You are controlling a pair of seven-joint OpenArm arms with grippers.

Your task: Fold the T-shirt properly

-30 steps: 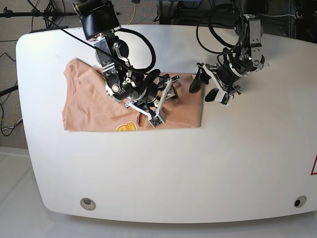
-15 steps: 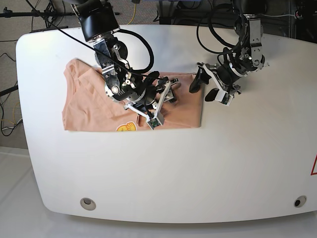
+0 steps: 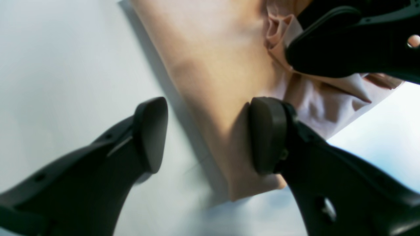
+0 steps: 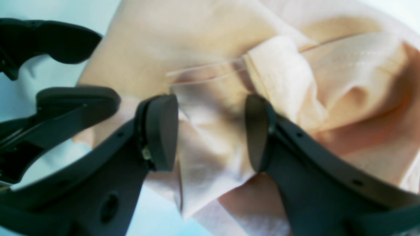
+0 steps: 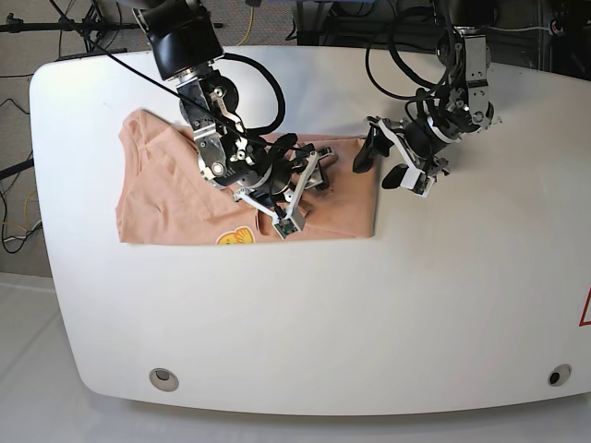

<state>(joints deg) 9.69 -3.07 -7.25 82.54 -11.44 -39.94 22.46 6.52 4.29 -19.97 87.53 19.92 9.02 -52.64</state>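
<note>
The salmon-pink T-shirt (image 5: 166, 198) lies flat on the white table (image 5: 323, 323), its yellow smiley print (image 5: 235, 238) at the near edge. My right gripper (image 5: 297, 192) is open just above the shirt's middle. In the right wrist view (image 4: 210, 131) a bunched fold of cloth (image 4: 279, 75) lies between its spread fingers. My left gripper (image 5: 383, 164) is open at the shirt's right edge. In the left wrist view (image 3: 210, 134) one finger (image 3: 151, 134) is over bare table and the other (image 3: 267, 134) over the shirt's edge (image 3: 213, 82).
Cables and stands run along the table's far edge behind both arms. Two round holes (image 5: 163, 377) (image 5: 554, 376) sit near the front corners. A red triangle mark (image 5: 585, 309) is at the right edge.
My right gripper has shifted slightly to the left over the shirt, still open. The left arm and the shirt look unchanged.
</note>
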